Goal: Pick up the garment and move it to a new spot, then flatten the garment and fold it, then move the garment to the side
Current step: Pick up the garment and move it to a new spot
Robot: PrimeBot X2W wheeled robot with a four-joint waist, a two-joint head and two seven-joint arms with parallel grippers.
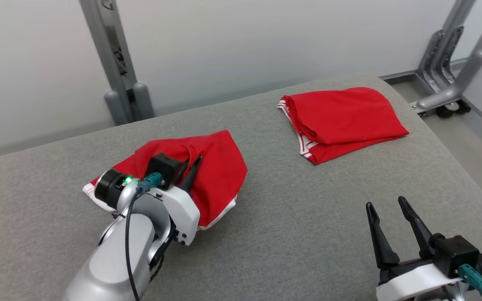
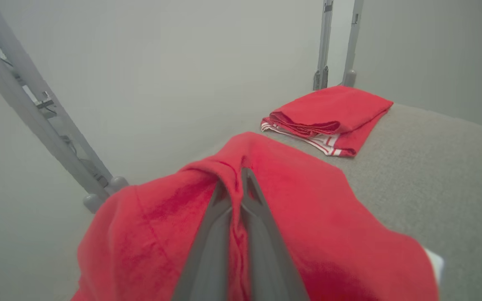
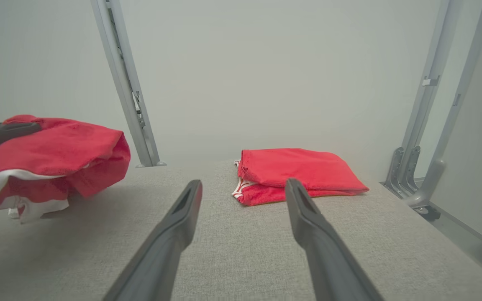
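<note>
A red garment with white trim (image 1: 214,179) hangs bunched from my left gripper (image 1: 195,164), lifted off the grey padded table (image 1: 291,234) at the left. In the left wrist view the two grey fingers pinch a fold of the red garment (image 2: 291,217) at the left gripper (image 2: 234,179). The right wrist view shows the garment (image 3: 52,154) raised at the left, its white hem drooping. My right gripper (image 1: 387,209) stands open above the table's near right part, nothing between its fingers (image 3: 182,209).
A second red garment (image 1: 341,119), folded with striped white trim, lies at the table's far right (image 2: 329,121) (image 3: 295,173). Grey metal frame posts (image 1: 117,67) stand behind the table, and a wheeled base (image 1: 446,100) sits off its right edge.
</note>
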